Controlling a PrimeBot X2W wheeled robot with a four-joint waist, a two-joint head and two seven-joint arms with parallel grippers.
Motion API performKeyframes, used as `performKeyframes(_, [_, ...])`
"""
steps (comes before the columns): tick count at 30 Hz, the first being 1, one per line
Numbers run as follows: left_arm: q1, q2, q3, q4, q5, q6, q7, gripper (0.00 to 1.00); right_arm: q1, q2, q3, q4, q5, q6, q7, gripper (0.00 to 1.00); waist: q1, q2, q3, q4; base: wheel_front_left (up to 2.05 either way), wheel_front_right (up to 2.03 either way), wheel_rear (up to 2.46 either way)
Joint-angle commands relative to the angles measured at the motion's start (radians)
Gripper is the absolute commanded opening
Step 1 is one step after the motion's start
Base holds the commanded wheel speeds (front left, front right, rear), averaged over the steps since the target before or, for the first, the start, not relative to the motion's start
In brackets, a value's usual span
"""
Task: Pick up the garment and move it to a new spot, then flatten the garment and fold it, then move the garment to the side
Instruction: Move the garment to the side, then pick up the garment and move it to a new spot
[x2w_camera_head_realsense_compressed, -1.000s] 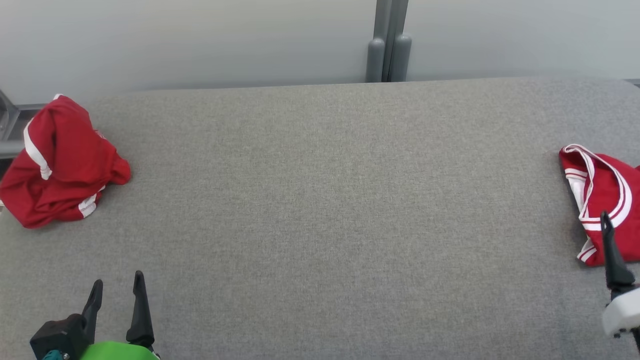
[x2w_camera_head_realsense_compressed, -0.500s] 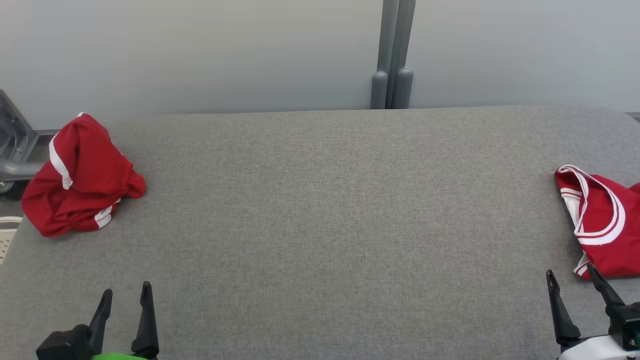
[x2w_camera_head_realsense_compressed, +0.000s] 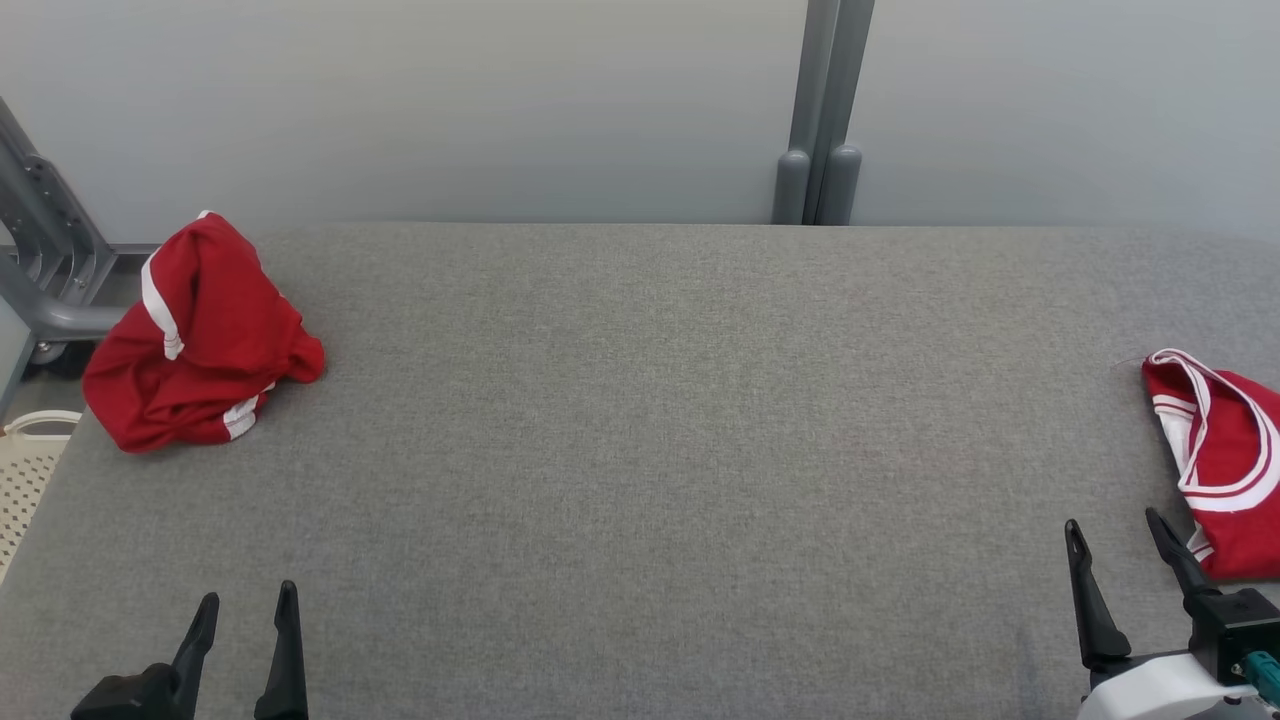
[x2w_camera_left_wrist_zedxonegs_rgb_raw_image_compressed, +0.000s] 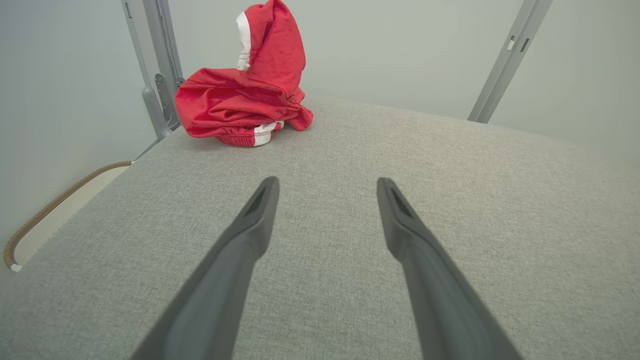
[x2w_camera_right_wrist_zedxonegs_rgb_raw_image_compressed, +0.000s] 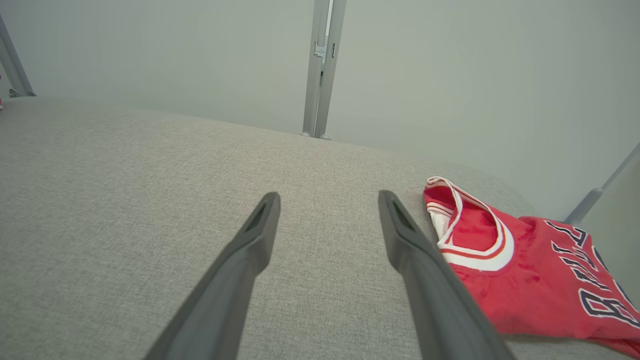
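A crumpled red garment with white stripes (x2w_camera_head_realsense_compressed: 200, 340) lies heaped at the far left of the grey padded table (x2w_camera_head_realsense_compressed: 640, 400), well ahead of my left gripper (x2w_camera_head_realsense_compressed: 250, 592). In the left wrist view that gripper (x2w_camera_left_wrist_zedxonegs_rgb_raw_image_compressed: 327, 181) is open and empty, with the heap (x2w_camera_left_wrist_zedxonegs_rgb_raw_image_compressed: 245, 100) beyond its fingertips. A second red garment, a jersey with white trim and dark lettering (x2w_camera_head_realsense_compressed: 1225, 460), lies flat at the right edge. My right gripper (x2w_camera_head_realsense_compressed: 1113, 520) stands open just left of it. In the right wrist view it (x2w_camera_right_wrist_zedxonegs_rgb_raw_image_compressed: 329, 194) holds nothing, and the jersey (x2w_camera_right_wrist_zedxonegs_rgb_raw_image_compressed: 525, 270) lies beside its right finger.
A grey metal frame (x2w_camera_head_realsense_compressed: 50, 280) stands off the table's left end, with a pale perforated basket (x2w_camera_head_realsense_compressed: 25, 470) below it. A grey post (x2w_camera_head_realsense_compressed: 820, 150) rises behind the far edge against a plain wall. The table's rounded right end falls away beyond the jersey.
The head camera has moved, shifting the whole picture. My right gripper, whose finger overlapped the jersey's near edge, now stands to its left with both fingers showing. Both grippers stay open.
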Motion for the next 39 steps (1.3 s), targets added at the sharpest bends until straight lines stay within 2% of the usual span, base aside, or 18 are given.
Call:
performKeyframes(1, [0.005,-0.003,0.010,0.003,0.013,-0.008,-0.003,1.00,-0.002,0.003,0.000,-0.004,-0.005,-0.002,-0.004,1.00,0.0000,0.0000,0.001,0.002,0.00,0.00,0.00])
performKeyframes(11, [0.012,-0.030,0.056,0.024,0.055,-0.071,-0.003,1.00,-0.004,0.011,-0.014,-0.011,-0.003,-0.001,-0.004,1.00,0.0000,0.0000,0.007,0.004,0.00,0.00,0.00])
performKeyframes(21, [-0.006,-0.053,0.078,0.037,0.084,-0.101,-0.003,1.00,0.007,0.007,-0.006,-0.014,-0.013,-0.001,-0.004,1.00,0.0000,0.0000,0.011,0.026,0.00,0.00,0.00])
performKeyframes(27, [-0.018,-0.061,0.085,0.036,0.097,-0.106,-0.003,1.00,0.001,0.006,0.026,-0.003,-0.013,-0.001,-0.004,1.00,0.0000,0.0000,0.006,0.119,0.00,0.00,0.00])
performKeyframes(36, [0.010,-0.040,0.092,0.043,0.116,-0.094,-0.003,1.00,-0.043,0.036,0.092,0.021,-0.006,-0.001,-0.004,1.00,0.0000,0.0000,-0.020,0.357,0.00,0.00,0.00])
performKeyframes(39, [0.038,-0.046,0.128,0.020,0.100,-0.074,-0.003,1.00,-0.097,0.035,0.153,0.035,-0.005,-0.001,-0.004,1.00,0.0000,0.0000,-0.001,0.392,0.00,0.00,0.00])
